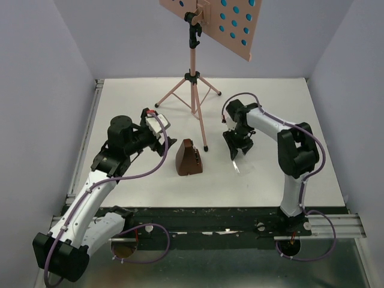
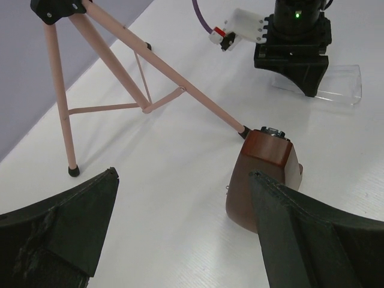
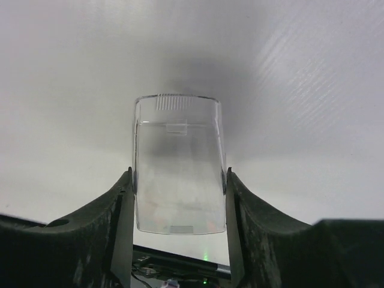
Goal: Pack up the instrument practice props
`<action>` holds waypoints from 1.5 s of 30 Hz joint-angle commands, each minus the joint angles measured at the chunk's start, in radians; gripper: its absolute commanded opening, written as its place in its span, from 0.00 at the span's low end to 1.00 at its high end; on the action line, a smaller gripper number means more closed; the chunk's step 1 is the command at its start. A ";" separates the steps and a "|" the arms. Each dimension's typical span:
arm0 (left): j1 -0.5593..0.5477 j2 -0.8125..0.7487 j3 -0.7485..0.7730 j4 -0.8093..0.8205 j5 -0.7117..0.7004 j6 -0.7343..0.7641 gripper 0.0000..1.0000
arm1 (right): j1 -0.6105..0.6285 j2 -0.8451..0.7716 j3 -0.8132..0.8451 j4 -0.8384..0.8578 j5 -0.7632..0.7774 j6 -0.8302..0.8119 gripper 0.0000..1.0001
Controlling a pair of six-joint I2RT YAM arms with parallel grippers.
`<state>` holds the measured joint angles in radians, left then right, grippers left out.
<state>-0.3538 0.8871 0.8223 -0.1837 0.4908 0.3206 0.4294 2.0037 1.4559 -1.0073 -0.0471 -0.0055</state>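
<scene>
On the left, left gripper (image 2: 183, 180) with jaws spread wide, holding nothing, raised well over the white table (image 1: 132, 96) and pointed toward the brown metronome (image 1: 188, 158). Metronome upright near the middle of the table, just beside one foot of the salmon-pink music stand (image 1: 193, 72). Stand upright on its tripod at the far side, hole-dotted desk (image 1: 237, 27) tilted, bright blue seen through the holes. On the right, right gripper (image 3: 179, 174) lowered to the table, fingers (image 3: 120, 210) touching both long sides of the clear cover (image 3: 179, 138), flat on the table, apart from the metronome.
</scene>
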 commanded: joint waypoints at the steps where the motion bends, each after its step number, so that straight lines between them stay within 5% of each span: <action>1: -0.002 0.041 0.069 -0.010 0.095 -0.005 0.99 | -0.011 -0.193 0.058 0.016 -0.218 -0.163 0.00; 9: -0.048 0.125 0.138 0.096 0.137 -0.014 0.99 | -0.009 -0.681 -0.225 0.500 -0.477 -0.218 0.00; 17: -0.175 0.249 0.187 0.266 0.157 -0.072 0.99 | 0.063 -0.688 -0.164 0.827 -0.403 0.002 0.00; 27: -0.248 0.247 0.143 0.303 -0.024 -0.066 0.99 | 0.149 -0.614 -0.031 0.869 -0.431 0.133 0.00; 32: -0.246 0.202 0.136 0.265 -0.153 -0.068 0.99 | 0.149 -0.654 -0.075 0.863 -0.543 0.084 0.00; 45: -0.240 0.158 0.097 0.211 -0.219 -0.031 0.98 | 0.150 -0.720 -0.158 0.837 -0.605 0.030 0.00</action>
<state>-0.6044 1.0698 0.9390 0.0418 0.3634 0.2626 0.5713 1.3136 1.3212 -0.1410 -0.5774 0.0463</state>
